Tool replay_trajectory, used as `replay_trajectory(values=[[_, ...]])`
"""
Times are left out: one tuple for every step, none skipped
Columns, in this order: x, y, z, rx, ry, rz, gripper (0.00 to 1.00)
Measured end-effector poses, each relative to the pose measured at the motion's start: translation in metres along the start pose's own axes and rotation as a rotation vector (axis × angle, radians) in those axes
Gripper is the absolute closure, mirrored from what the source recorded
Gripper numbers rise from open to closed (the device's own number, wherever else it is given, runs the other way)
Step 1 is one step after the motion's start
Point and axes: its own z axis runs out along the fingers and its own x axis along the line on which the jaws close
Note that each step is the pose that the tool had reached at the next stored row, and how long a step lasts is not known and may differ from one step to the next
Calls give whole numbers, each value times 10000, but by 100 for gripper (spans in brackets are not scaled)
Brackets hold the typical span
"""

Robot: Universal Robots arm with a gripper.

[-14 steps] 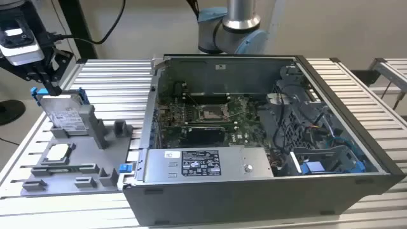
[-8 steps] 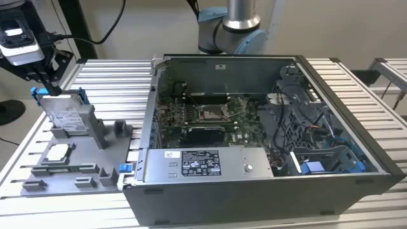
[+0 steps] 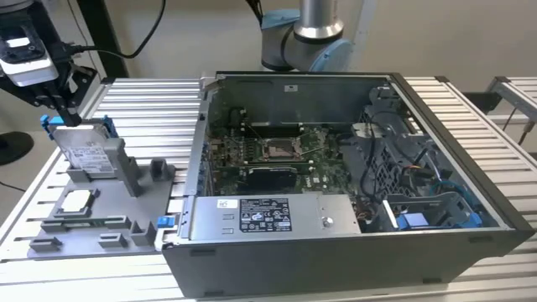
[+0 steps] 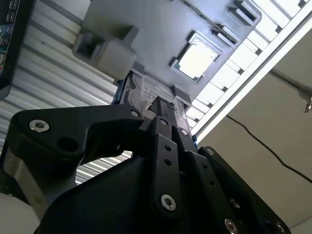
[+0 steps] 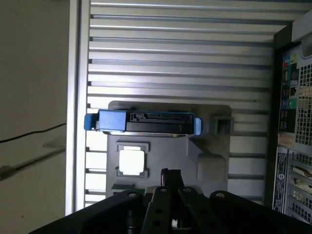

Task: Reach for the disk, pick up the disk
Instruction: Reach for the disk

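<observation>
My black gripper (image 3: 65,116) hovers just above the upright blue-framed silver metal disk (image 3: 84,154), jaws seemingly closed and empty; I should open them and centre over its edge.

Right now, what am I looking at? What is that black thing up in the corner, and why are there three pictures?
This is a robot arm with a black claw at its end. One picture comes from a camera standing off to the side. The other two come from cameras riding on the arm near the claw, so you see its black parts up close. On the slatted metal table sits an open computer case with its insides showing. Beside it, toward the exterior view's left, a grey holder keeps a small square chip and the disk, a silver box in a blue frame, standing on edge. The claw is right at the disk's top edge. Whether it is holding the disk, I can't tell.
</observation>
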Motion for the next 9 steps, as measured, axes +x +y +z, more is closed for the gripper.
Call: replay_trajectory(values=[[0,31,1,0,0,2,100],[0,60,3,1,2,-3,100],[1,89,5,0,1,-6,100],[6,116,6,1,2,-10,100],[19,139,7,0,1,-13,100],[39,158,8,0,1,-16,100],[62,173,9,0,2,-21,100],[87,186,9,1,4,-28,100],[115,198,11,1,3,-33,100]])
